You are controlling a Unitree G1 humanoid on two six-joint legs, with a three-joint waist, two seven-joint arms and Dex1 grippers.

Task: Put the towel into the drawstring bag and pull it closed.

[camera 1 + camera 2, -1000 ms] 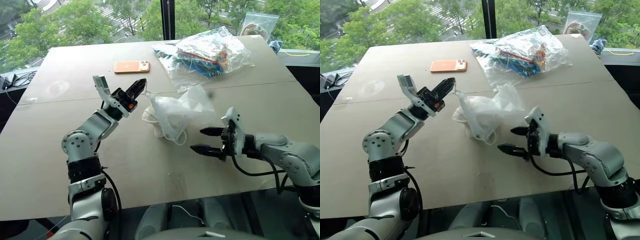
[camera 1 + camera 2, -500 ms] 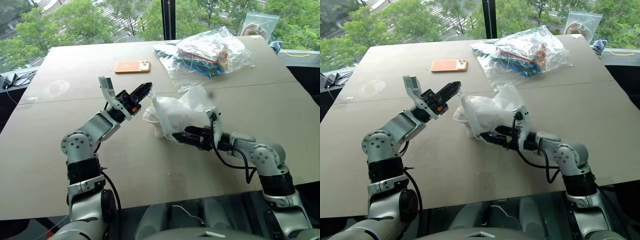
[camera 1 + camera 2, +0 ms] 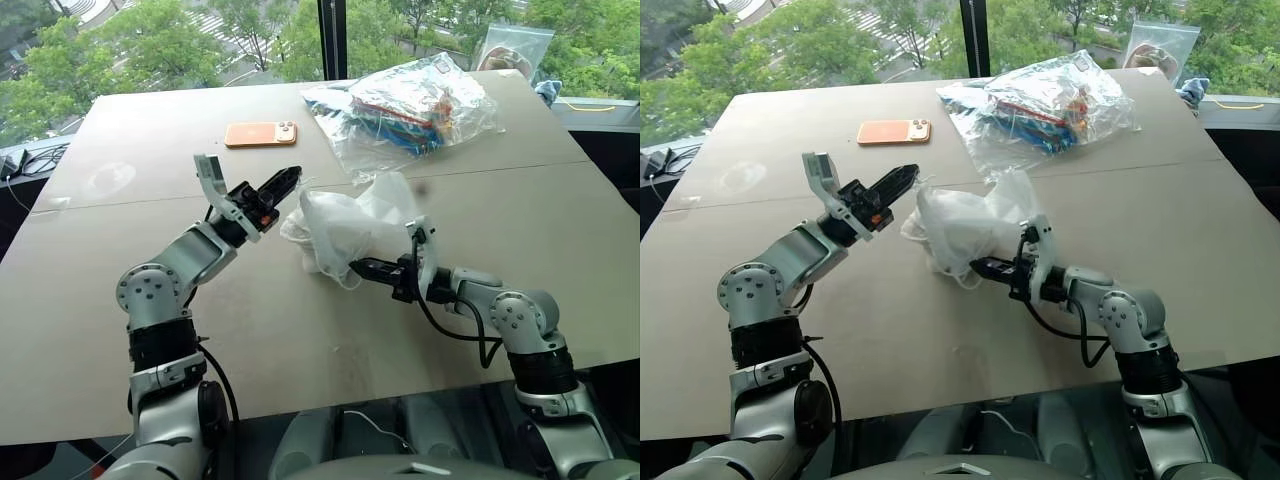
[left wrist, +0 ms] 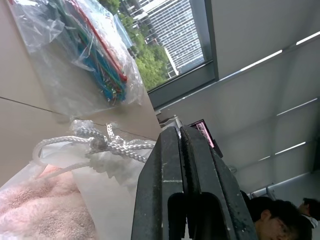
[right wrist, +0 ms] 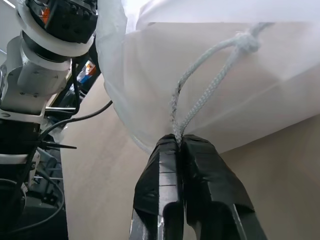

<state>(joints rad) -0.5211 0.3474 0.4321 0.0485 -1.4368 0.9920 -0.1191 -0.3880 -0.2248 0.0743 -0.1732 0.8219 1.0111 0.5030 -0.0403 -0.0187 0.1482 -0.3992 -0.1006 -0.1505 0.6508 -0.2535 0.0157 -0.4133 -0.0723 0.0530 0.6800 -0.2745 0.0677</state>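
The drawstring bag (image 3: 345,220) lies bunched in the middle of the table, thin and translucent white. The towel (image 4: 45,210) is inside it, fluffy and pale pink through the fabric. My left gripper (image 3: 292,175) is raised at the bag's left top corner and is shut, with the knotted white cord (image 4: 95,145) running in between its fingers. My right gripper (image 3: 358,268) lies low on the bag's near side, shut on the other cord loop (image 5: 200,100), which rises from the fingertips to a knot against the bag.
An orange phone (image 3: 261,134) lies behind the left gripper. A clear plastic bag of colourful items (image 3: 410,105) sits at the back, just beyond the drawstring bag. Another small plastic bag (image 3: 515,50) stands at the far right edge. Bare table (image 3: 300,330) spreads in front.
My right gripper swung in leftward to the bag's near side and closed from wide open onto the cord loop. The left gripper stayed in place, shut.
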